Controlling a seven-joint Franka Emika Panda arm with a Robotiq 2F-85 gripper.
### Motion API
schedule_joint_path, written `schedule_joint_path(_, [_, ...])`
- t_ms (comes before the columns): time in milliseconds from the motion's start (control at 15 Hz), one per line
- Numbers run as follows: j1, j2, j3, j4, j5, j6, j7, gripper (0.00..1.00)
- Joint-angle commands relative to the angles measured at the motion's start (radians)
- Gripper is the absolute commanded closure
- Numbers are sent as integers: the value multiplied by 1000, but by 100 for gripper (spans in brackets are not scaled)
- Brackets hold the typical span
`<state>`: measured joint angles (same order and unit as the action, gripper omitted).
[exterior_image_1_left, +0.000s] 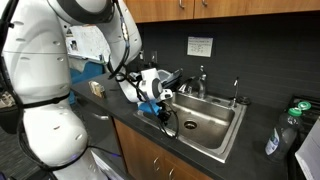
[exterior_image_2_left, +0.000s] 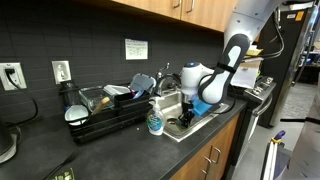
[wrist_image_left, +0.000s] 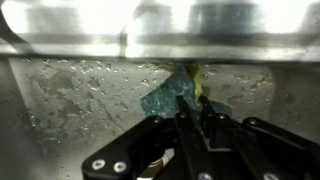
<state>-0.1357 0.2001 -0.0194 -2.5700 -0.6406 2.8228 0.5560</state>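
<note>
the dark counter (exterior_image_2_left: 120, 150) holds the wet steel sink (wrist_image_left: 70, 90). down in the sink my claw (wrist_image_left: 192, 112) is clenched on a teal sponge (wrist_image_left: 165, 100) near the wall. i pinch only its edge, so i judge it could slip free, or my fingertips could scrape steel.

Dish rack (exterior_image_2_left: 105, 122); soap bottle (exterior_image_2_left: 155, 123) beside it; faucet (exterior_image_1_left: 202, 78)

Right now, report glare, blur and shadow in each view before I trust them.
Wrist view: white glare washes out the top of the sink wall; the end effector is dark and soft, the teal sponge at its tips blurry. Both exterior views: dim and grainy, the white arm overexposed against the black backsplash.
</note>
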Motion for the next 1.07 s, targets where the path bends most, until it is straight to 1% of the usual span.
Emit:
schedule_joint_path(0, [0,0,0,0,0,0,0,84])
schedule_joint_path(867, [0,0,0,0,0,0,0,84])
schedule_joint_path(933, [0,0,0,0,0,0,0,96])
schedule_joint_path(1000, [-2,6,0,5,1,1,-5,96])
